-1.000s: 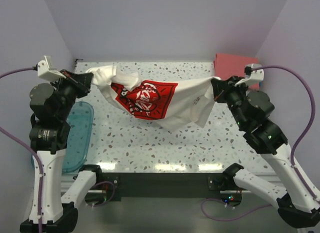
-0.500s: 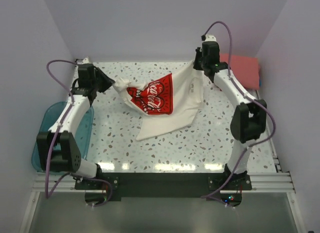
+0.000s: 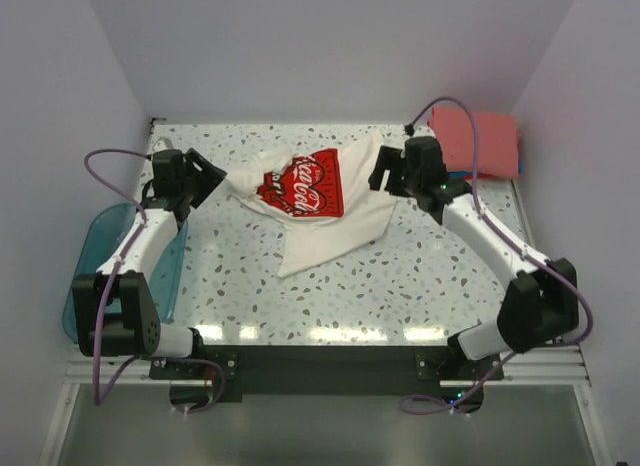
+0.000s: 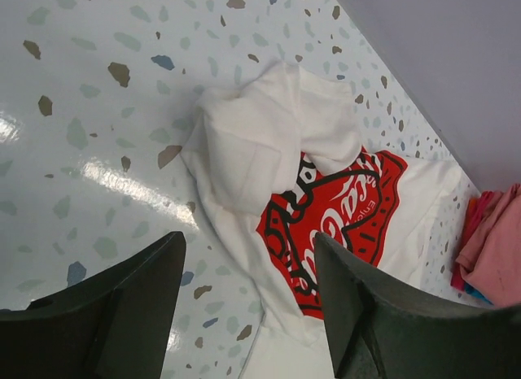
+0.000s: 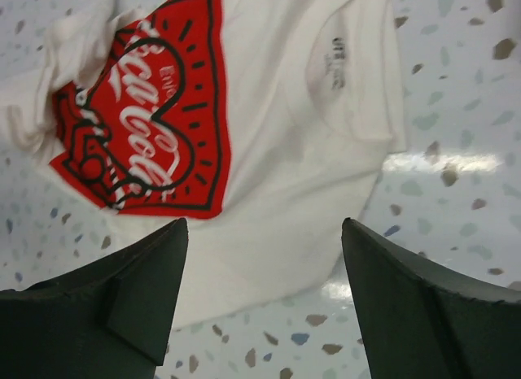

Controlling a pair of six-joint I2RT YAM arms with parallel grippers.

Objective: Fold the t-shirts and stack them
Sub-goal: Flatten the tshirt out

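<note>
A cream-white t-shirt (image 3: 330, 216) with a red-and-white chest print lies crumpled on the speckled table (image 3: 400, 276), also seen in the left wrist view (image 4: 277, 151) and the right wrist view (image 5: 285, 151). A folded coral-red t-shirt (image 3: 480, 141) rests at the back right corner with a blue edge under it, and shows at the right edge of the left wrist view (image 4: 496, 249). My left gripper (image 3: 205, 176) is open just left of the white shirt, holding nothing (image 4: 248, 257). My right gripper (image 3: 385, 174) is open over the shirt's right side, empty (image 5: 264, 233).
A translucent teal plastic tub (image 3: 100, 261) hangs off the table's left edge beside the left arm. Lilac walls close in the table at the back and both sides.
Both grippers let go of the white t-shirt and opened. The shirt dropped from being stretched in the air onto the table. Both arms lowered and reached toward the table.
</note>
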